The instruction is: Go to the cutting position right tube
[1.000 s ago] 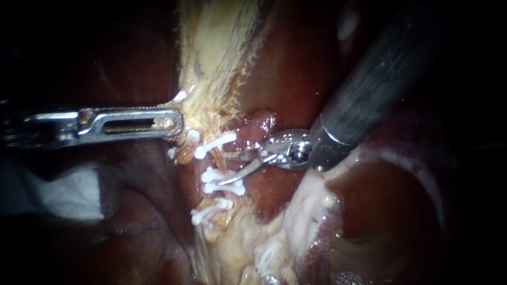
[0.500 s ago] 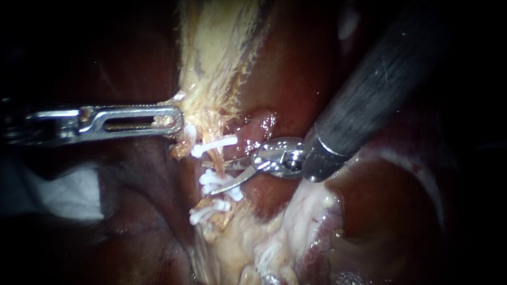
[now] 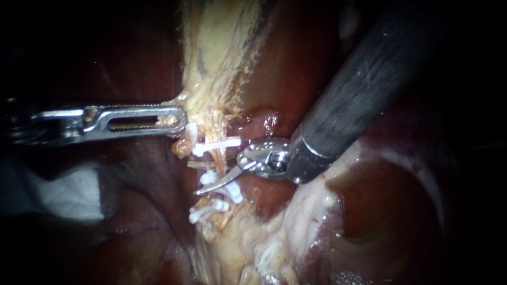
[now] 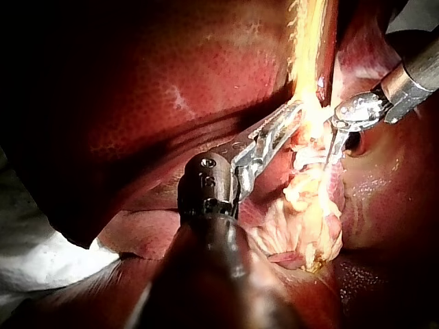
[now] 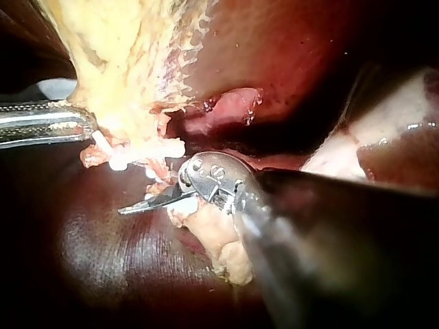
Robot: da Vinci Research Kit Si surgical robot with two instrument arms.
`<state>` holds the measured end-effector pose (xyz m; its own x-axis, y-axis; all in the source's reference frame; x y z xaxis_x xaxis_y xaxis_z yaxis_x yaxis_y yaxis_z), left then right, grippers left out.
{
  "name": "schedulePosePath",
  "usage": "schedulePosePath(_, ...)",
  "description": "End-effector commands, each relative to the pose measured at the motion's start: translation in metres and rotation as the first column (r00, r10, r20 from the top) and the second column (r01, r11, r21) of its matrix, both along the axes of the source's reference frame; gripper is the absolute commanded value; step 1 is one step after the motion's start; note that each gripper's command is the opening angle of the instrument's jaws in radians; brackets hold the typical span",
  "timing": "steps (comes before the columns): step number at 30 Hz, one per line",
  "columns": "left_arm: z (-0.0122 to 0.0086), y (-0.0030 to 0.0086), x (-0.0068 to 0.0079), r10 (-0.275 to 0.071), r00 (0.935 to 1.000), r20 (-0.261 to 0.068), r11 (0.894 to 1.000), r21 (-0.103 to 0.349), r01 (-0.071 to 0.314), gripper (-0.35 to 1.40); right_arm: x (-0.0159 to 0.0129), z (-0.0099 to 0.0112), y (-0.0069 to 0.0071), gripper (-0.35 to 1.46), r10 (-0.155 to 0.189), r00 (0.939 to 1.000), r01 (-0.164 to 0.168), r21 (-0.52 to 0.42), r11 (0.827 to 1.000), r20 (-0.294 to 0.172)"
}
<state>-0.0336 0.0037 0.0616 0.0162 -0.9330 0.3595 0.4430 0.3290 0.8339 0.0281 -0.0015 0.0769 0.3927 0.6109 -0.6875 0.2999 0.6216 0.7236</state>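
Note:
A thin pale tube [image 3: 217,157] runs down from the yellowish tissue [image 3: 216,58] and carries three white clips [image 3: 214,146]. My right instrument [image 3: 193,178] comes in from the upper right. Its curved blades are open and straddle the tube between the upper clip and the middle clip [image 3: 210,177]. In the right wrist view the blades [image 5: 137,204] point at the clipped strand. My left instrument [image 3: 177,119] has long slotted jaws, shut on the edge of the yellowish tissue just above the clips. The left wrist view shows the same hold [image 4: 291,115].
Dark red liver [image 3: 296,68] surrounds the site. Pale fatty tissue [image 3: 311,211] lies below the right instrument's shaft [image 3: 359,89]. A white gauze [image 3: 68,195] sits at the lower left.
My right instrument has slid leftward, and its open blades now reach across the tube between the clips. The left instrument has kept its hold and place.

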Motion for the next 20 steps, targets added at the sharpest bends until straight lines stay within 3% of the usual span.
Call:
schedulePosePath(1, 0.0000, 0.0000, 0.0000, 0.000, 1.0000, 0.000, 1.000, 0.000, 0.000, -0.35, 0.0000, 0.0000, 0.0000, 0.48, -0.001, 1.0000, 0.001, 0.000, 1.000, 0.001)
schedulePosePath(20, 0.0000, 0.0000, -0.0001, -0.001, 1.0000, -0.001, 1.000, 0.000, 0.001, -0.35, 0.0000, 0.0001, 0.0000, 0.47, -0.002, 1.0000, 0.002, 0.000, 1.000, 0.000)
